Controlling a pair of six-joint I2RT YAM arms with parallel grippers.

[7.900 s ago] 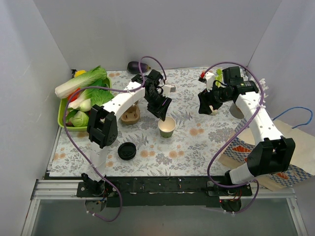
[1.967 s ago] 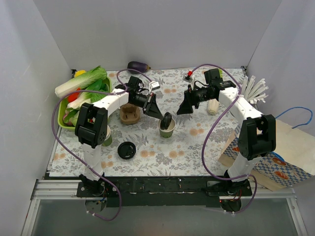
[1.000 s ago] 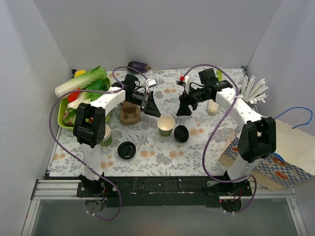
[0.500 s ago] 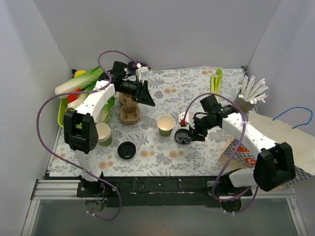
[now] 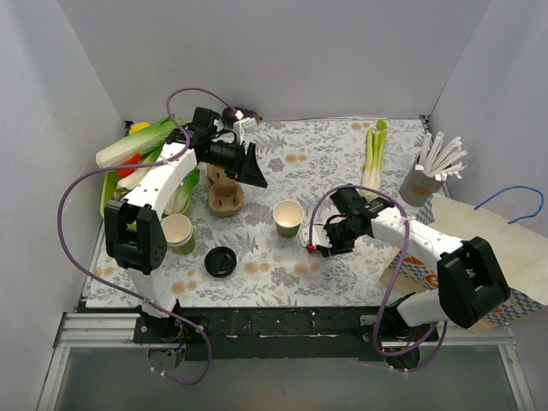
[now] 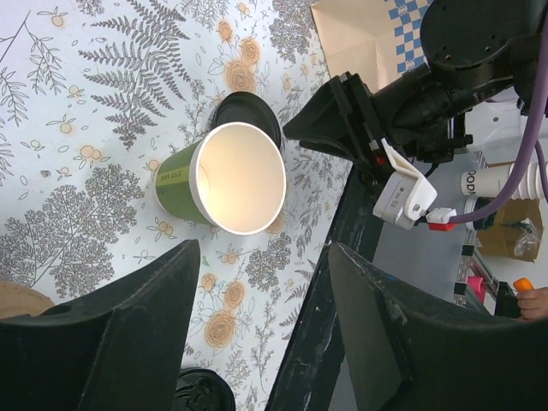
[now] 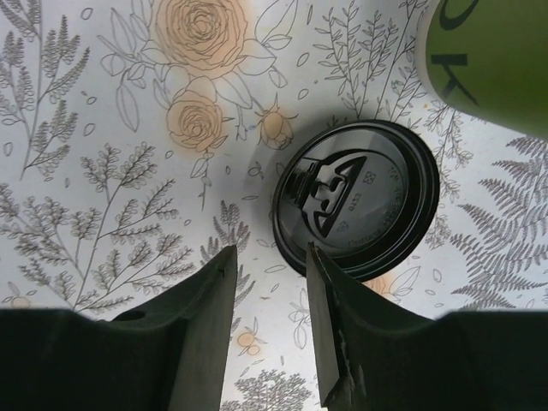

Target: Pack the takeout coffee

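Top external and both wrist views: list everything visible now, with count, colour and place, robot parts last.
lidless green paper cup: 1, green with cream inside, upright at table centre
round black plastic lid: 1, black, flat on the table beside that cup
second black lid: 1, black, near left
stacked green cups: 1 stack, green, left side
cardboard cup carrier: 1, brown, left of centre
tray of vegetables: 1, green, far left
celery: 1, green and white, far right
grey cup of white sticks: 1, right edge
paper bag: 1, brown with blue checks, off the table's right
left gripper: open, empty, pointing at the cup
right gripper: open, empty, over the lid beside the cup
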